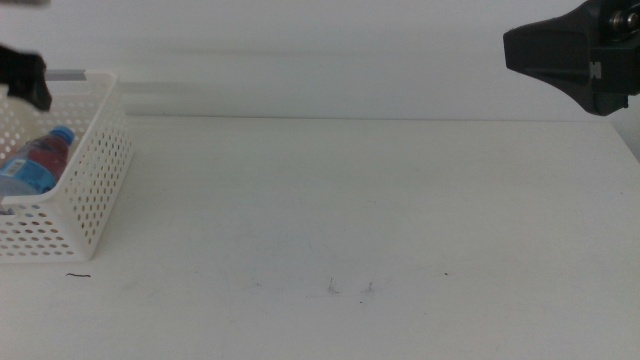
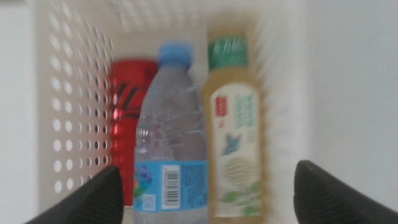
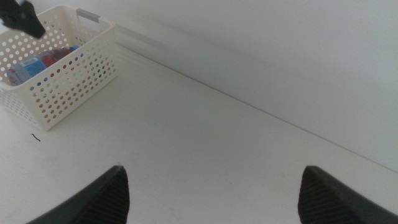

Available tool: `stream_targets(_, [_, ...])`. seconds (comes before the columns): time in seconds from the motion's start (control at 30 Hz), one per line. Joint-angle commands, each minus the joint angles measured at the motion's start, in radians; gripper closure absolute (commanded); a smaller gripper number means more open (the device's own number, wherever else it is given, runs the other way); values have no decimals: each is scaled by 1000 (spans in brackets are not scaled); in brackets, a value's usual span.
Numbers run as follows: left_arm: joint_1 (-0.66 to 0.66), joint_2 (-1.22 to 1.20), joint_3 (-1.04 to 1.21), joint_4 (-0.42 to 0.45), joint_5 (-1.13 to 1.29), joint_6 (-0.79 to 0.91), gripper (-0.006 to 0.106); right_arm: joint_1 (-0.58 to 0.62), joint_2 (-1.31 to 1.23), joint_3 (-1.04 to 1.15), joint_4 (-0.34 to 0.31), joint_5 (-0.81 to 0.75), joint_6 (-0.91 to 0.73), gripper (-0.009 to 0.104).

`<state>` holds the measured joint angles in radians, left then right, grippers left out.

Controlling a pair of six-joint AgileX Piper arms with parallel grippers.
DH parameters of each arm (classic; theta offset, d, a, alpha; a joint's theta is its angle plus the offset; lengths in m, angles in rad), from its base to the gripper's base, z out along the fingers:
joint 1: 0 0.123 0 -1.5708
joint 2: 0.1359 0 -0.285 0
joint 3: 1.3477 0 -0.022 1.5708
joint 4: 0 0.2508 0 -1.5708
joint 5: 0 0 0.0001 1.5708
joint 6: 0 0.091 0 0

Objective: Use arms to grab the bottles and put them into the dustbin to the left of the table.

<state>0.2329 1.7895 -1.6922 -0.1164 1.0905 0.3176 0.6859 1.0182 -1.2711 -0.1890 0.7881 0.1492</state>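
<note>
The white perforated dustbin (image 1: 95, 200) stands at the table's left edge. In the left wrist view, a red can (image 2: 127, 137), a clear water bottle (image 2: 171, 137) with a blue cap and a yellow-liquid bottle (image 2: 235, 143) lie side by side inside the dustbin (image 2: 74, 112). My left gripper (image 2: 206, 167) hangs above them, jaws wide open and empty. In the middle view it (image 1: 25, 78) shows over the bin's far corner, with the water bottle (image 1: 35, 165) below. My right gripper (image 3: 211, 171) is open and empty, held high at the table's far right (image 1: 575, 55).
The white table (image 1: 350, 220) carries only a few small dark marks (image 1: 78, 276). The right wrist view shows the dustbin (image 3: 68, 87) far off, with the left gripper (image 3: 22, 18) above it. A white wall runs behind the table.
</note>
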Motion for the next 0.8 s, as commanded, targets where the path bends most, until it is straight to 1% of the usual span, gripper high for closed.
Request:
stream_targets(0.0, [-40,-109,39,9,-29,-63,7,1,-4,-1,-6,-1,-9,16])
stream_targets(0.1, [-97,-244,154,7,-132,-91,7,1,-4,-1,-6,-1,-9,16])
stream_targets(0.23, [-177,-438,301,-49,-259,-86,7,1,-4,-1,-6,-1,-9,16])
stream_targets(0.4, [-279,-647,426,-35,-256,-83,7,1,-4,-1,-6,-1,-9,16])
stream_targets(0.53, [-338,-806,525,-46,-305,-87,7,1,-4,-1,-6,-1,-9,16])
stream_targets(0.6, [-351,-893,586,-18,-336,-155,7,1,-4,-1,-6,-1,-9,16])
stream_targets(0.7, [-354,-1004,686,78,-343,-362,7,1,-4,-1,-6,-1,-9,16])
stream_targets(0.77, [-354,-1061,744,128,-343,-417,7,1,-4,-1,-6,-1,-9,16])
